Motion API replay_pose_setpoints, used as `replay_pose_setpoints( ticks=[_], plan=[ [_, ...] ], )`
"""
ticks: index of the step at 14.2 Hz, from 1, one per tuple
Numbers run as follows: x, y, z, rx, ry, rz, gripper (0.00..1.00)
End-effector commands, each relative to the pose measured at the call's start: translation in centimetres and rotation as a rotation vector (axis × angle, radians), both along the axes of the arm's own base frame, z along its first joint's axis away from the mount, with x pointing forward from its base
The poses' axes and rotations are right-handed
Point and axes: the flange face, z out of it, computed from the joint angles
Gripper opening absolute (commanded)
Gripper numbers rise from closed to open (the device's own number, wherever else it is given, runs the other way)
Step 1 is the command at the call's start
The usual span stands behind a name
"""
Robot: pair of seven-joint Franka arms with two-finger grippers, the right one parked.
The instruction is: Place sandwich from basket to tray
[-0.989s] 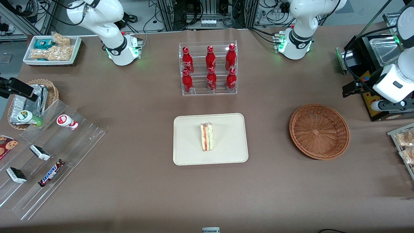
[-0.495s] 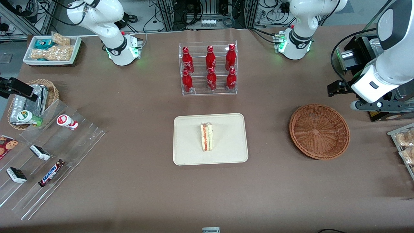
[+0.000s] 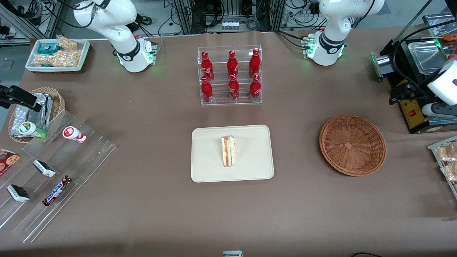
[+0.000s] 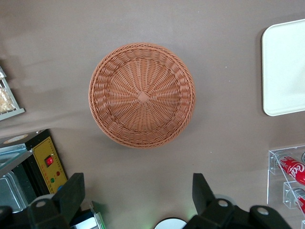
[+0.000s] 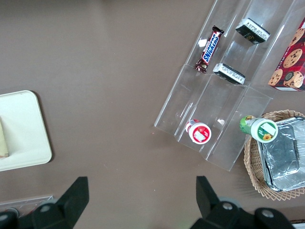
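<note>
The sandwich [image 3: 228, 150] stands on its edge near the middle of the tray [image 3: 210, 167], its red-orange and green filling layers facing up. The tray lies flat on the brown table [image 3: 160, 214], nearer to the front camera than the clear rack of red bottles [image 3: 230, 75]. The basket [image 3: 352, 144] sits beside the tray toward the working arm's end of the table, well apart from it, with nothing inside. The gripper [image 4: 138, 193] hangs high above the table near the basket, touching nothing; its fingers [image 4: 71, 193] are spread wide apart and carry no load.
</note>
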Motion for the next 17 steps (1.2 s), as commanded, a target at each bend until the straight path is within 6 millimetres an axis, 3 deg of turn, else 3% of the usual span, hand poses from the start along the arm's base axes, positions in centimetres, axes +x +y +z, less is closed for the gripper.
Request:
replay_pose_setpoints(
  ticks=[1, 9, 17],
  plan=[
    [-0.5, -1.3, 2.0, -0.014, -0.008, -0.028, 1.00],
    [-1.0, -3.5, 2.3, -0.007, 0.011, -0.033, 1.00],
    [-1.1, -3.4, 2.5, 0.003, 0.010, -0.036, 1.00]
  ],
)
